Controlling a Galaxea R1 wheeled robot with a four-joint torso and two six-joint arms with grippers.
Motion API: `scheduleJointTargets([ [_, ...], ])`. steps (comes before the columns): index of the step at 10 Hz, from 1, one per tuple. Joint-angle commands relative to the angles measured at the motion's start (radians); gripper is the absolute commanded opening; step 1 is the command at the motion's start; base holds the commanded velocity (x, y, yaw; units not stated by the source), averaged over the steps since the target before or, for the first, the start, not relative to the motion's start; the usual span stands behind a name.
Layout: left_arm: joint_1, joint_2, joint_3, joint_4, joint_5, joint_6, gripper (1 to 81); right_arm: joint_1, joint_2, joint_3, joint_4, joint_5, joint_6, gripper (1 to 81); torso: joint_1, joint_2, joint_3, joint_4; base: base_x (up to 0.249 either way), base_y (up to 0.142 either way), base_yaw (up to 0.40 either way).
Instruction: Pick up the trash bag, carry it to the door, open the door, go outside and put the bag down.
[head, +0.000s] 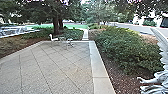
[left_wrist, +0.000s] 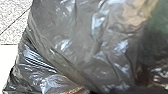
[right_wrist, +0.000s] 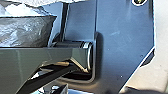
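Trash bag (left_wrist: 75, 37), dark and shiny, looks big in the left wrist view, with speckled ground (left_wrist: 12, 17) behind. I can't tell if either gripper is open or closed, or touching the bag.

I see patterned paving (head: 55, 67) ahead. At eleven o'clock a white chair (head: 53, 39) stands near its far edge — a tree trunk (head: 55, 25) rises behind. Toward twelve runs a narrow walkway (head: 85, 34); green shrubs (head: 125, 47) spread at one — a pale, jagged shape (head: 163, 75) at two.
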Motion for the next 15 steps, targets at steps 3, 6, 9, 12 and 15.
scheduleJointTargets([
  [3,-0.028,-0.003,0.004,-0.007,0.086,0.002,1.0,0.026,0.01,0.01,-0.006,-0.067,-0.001,81.1,-0.001,0.0,0.0,0.097,0.0,0.0,0.0],
  [6,-0.033,-0.014,0.013,-0.01,0.089,-0.006,1.0,0.028,0.01,0.011,-0.006,-0.067,-0.001,81.1,-0.001,0.0,0.0,0.168,0.0,0.0,0.0],
  [9,-0.05,-0.054,0.082,-0.013,0.092,-0.007,1.0,0.026,0.002,0.021,-0.003,-0.076,-0.006,81.1,-0.001,0.0,0.0,0.175,0.0,0.0,0.0],
  [12,-0.085,-0.173,0.263,-0.053,0.118,-0.009,1.0,0.023,-0.076,0.167,-0.004,-0.081,-0.006,81.1,-0.002,0.0,0.0,0.207,0.0,0.0,0.0],
  [15,-0.135,-0.271,0.37,-0.086,0.151,-0.009,1.0,0.028,-0.219,0.382,0.002,-0.081,-0.004,81.1,-0.002,0.0,0.0,0.207,0.0,0.0,0.0],
])
